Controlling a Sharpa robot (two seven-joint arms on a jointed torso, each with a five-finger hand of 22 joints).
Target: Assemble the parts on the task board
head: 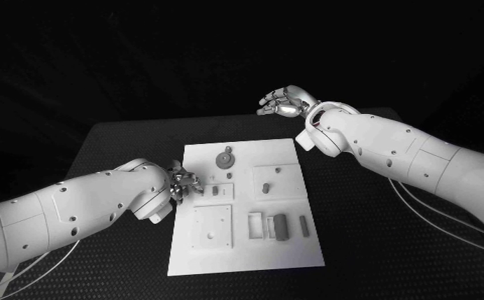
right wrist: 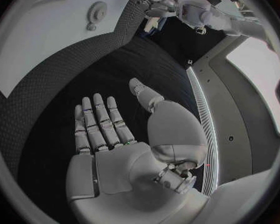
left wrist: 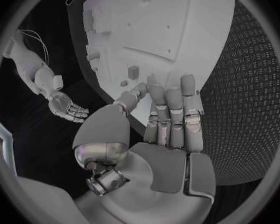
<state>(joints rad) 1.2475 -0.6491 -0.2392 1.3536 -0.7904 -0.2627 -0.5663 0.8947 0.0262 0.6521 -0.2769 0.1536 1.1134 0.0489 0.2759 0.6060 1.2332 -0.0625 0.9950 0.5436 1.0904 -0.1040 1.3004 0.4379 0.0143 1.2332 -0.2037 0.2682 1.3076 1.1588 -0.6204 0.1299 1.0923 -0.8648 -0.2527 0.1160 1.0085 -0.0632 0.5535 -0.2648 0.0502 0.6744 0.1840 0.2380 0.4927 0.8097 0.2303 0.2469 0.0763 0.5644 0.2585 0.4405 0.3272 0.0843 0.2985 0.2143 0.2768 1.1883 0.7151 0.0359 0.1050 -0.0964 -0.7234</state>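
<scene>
Left arm: we see it come in low from the left side, and it reaches to the left edge of the task board (head: 292,251).
Left hand (head: 184,182): it sits at the board's left edge. In the left wrist view the fingers (left wrist: 172,109) are curled in and side by side, over the white plate. We see nothing in this hand.
Task board: the white plate lies in the middle of the black table (head: 373,244), between our two hands.
Parts: a small round gear (head: 225,159) lies near the far end of the board. Little blocks (head: 278,226) stand near the close end.
Right arm: it comes from the right and reaches past the board's far right corner.
Right hand (head: 285,102): it hangs beyond the board, apart from it. In the right wrist view the fingers (right wrist: 97,119) are flat and open over the dark area past the table's edge. It holds nothing.
</scene>
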